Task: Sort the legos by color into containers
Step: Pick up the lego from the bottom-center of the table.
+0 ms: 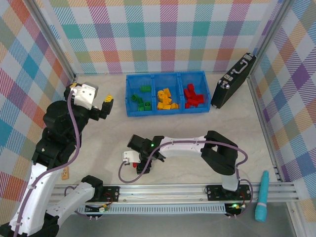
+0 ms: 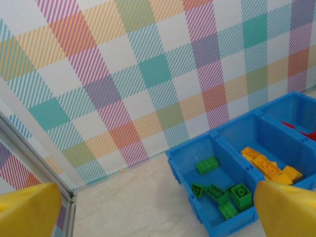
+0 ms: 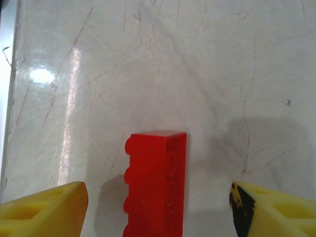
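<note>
The red brick (image 3: pixel 155 185) runs off the near edge of the right wrist view, so its full length cannot be told. The right tool (image 3: pixel 158 193) has both yellow fingers (image 3: pixel 44 210) cropped at that picture's lower corners. The left tool (image 2: pixel 158 200) is cropped the same way in its own view, and its right finger (image 2: pixel 286 207) hides part of the yellow-orange bricks (image 2: pixel 266 163). The blue bin (image 2: pixel 180 177) is cut by the right edge there, leaving slivers of the red bricks (image 2: pixel 302 131). On the tabletop (image 1: pixel 197 131), near left, a tan thing (image 1: pixel 65 173) is too small to identify.
</note>
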{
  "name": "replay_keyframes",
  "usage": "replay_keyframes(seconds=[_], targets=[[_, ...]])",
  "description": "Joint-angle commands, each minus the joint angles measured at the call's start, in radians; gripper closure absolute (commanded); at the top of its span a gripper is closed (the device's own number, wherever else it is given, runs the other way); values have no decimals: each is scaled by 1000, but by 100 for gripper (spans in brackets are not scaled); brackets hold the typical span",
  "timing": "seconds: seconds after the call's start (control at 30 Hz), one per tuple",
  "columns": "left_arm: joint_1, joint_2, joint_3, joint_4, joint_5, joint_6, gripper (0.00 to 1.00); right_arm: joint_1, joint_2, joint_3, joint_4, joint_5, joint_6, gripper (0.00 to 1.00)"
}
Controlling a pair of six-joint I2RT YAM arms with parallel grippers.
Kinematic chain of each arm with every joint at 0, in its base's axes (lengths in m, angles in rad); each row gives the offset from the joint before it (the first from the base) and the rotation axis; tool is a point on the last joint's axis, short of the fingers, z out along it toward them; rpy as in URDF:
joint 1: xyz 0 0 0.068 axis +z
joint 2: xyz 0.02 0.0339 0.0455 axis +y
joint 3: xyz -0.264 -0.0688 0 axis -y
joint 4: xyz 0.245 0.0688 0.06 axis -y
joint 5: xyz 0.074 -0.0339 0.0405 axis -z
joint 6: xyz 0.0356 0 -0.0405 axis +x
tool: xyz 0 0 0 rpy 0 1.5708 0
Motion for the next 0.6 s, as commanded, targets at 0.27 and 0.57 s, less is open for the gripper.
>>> replay_keyframes(seconds=[0.27,0.57], targets=[[-9,1,-7,37,-15,11,0,6,70,25,19,-8,-7,50],[-8,15,6,11,7,0,0,-93,-56,-31,-17,56,32,76]])
